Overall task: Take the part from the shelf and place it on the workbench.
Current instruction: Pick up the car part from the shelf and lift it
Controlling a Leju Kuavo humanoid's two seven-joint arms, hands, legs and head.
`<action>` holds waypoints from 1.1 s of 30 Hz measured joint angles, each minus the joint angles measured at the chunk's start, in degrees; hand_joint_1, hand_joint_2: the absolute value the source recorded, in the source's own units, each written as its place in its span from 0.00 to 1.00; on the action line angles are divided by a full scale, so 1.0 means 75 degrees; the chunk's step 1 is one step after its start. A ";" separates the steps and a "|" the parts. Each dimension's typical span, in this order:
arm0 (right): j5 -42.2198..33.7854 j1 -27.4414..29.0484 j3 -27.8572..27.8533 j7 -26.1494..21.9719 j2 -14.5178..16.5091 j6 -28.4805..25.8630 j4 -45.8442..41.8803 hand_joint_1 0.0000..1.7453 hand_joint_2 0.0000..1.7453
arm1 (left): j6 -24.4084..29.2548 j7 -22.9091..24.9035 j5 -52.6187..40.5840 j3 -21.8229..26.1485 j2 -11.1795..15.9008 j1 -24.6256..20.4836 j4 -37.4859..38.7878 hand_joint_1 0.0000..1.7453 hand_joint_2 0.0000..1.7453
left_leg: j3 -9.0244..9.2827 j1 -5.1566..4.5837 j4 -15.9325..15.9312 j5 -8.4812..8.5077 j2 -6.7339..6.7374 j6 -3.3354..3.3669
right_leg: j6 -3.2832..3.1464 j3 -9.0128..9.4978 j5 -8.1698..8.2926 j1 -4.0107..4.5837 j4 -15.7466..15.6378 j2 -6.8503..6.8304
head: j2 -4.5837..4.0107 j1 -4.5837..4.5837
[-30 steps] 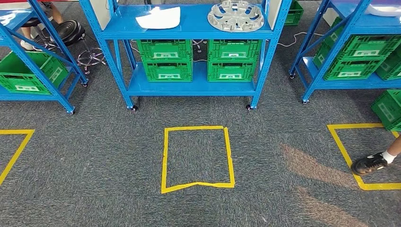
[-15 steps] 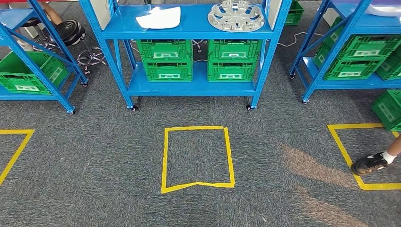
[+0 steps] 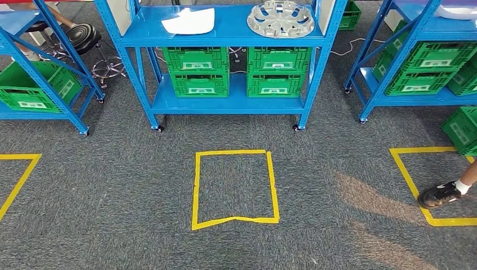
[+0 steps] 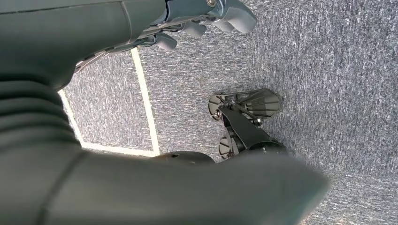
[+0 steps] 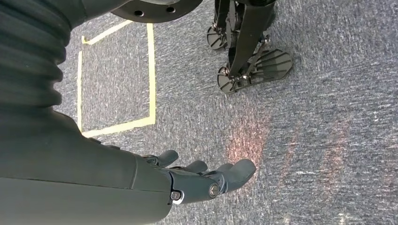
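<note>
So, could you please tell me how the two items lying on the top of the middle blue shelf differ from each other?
The silver hubcap is round, with spokes and cut-out openings; the white panel is a smooth, solid, irregular sheet. The hubcap lies toward the right end of the top shelf, the panel left of centre. The hubcap looks metallic grey, the panel plain white. Both lie flat, apart from each other.

White part [image 3: 457,9] cut by edge, person's leg [image 3: 440,194] partly cropped

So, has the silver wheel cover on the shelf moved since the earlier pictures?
No. The silver wheel cover lies at the same spot on the top blue shelf, just left of the right post.
</note>
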 joint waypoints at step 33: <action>0.5214 -0.6021 0.0191 -0.0772 -0.0802 -0.0041 -0.0389 0.00 0.00 | 0.0160 0.0583 -0.3298 0.0557 -0.0105 -0.0987 0.0677 0.00 0.00 | 0.0024 -0.0001 0.0009 0.0040 -0.0018 0.0000 | 0.0008 0.0016 0.0041 0.0000 0.0001 -0.0005 | 0.0000 0.0000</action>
